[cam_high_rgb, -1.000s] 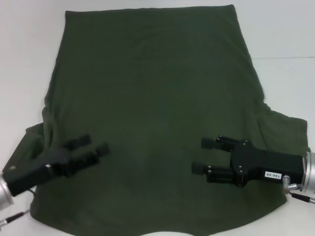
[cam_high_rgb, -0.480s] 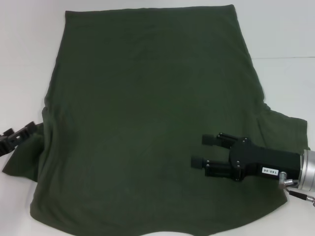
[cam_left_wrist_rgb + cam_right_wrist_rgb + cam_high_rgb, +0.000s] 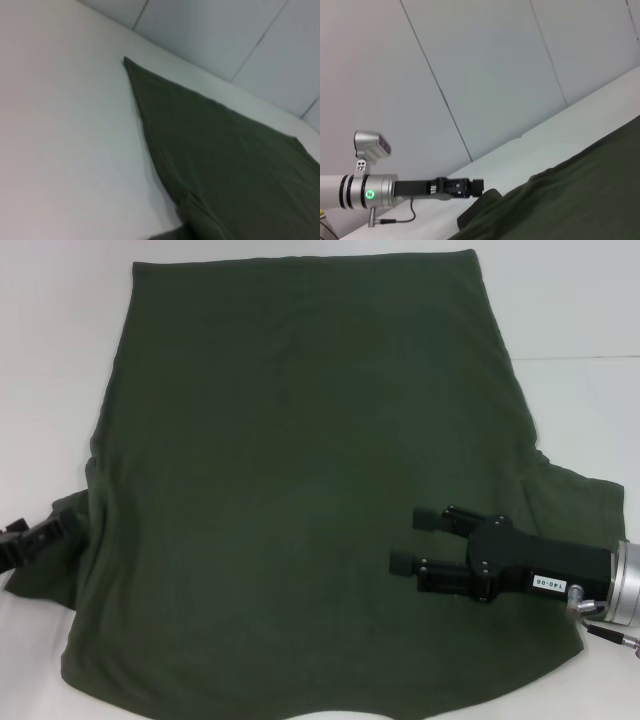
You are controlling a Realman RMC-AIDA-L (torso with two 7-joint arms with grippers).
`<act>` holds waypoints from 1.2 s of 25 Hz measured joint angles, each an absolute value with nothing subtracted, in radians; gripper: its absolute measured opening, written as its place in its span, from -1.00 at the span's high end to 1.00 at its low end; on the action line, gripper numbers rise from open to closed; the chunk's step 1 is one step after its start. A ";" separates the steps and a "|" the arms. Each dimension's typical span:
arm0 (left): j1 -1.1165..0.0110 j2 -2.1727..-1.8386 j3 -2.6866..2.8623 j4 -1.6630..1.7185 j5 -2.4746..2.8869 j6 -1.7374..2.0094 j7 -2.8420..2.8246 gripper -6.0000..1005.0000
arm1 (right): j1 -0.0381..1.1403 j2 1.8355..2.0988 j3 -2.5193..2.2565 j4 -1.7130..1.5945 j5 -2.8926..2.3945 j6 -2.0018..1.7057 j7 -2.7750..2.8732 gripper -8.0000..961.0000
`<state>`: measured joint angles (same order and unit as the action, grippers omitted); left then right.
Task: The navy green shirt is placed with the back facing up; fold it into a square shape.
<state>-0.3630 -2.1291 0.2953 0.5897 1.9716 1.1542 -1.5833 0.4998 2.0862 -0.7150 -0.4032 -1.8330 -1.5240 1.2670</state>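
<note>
The navy green shirt [image 3: 300, 440] lies spread flat on the white table, plain back up, hem at the far side. My right gripper [image 3: 412, 540] hovers open and empty over the shirt's near right part. My left gripper [image 3: 60, 530] sits low at the table's left edge, right at the shirt's left sleeve [image 3: 50, 565]. It also shows in the right wrist view [image 3: 476, 186], its tip at the sleeve's edge. The left wrist view shows the shirt's left side [image 3: 240, 170] running to a far corner.
The white table [image 3: 50, 360] shows bare on both sides of the shirt. The right sleeve [image 3: 580, 500] spreads out beside my right arm. A grey panelled wall [image 3: 495, 75] stands behind the table.
My left gripper has pulled back from over the shirt's near left part to the left sleeve at the table's edge. My right gripper has barely shifted.
</note>
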 joint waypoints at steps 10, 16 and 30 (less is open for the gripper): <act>-0.361 -2.135 0.318 0.592 1.998 1.152 -1.581 -0.78 | 0.499 2.086 -0.713 -0.403 -1.833 -1.523 1.267 -0.91; -0.360 -2.135 0.319 0.592 1.998 1.156 -1.580 -0.72 | 0.500 2.086 -0.706 -0.403 -1.833 -1.523 1.267 -0.91; -0.363 -2.133 0.319 0.600 2.022 1.163 -1.588 -0.06 | 0.494 2.086 -0.701 -0.402 -1.833 -1.523 1.263 -0.91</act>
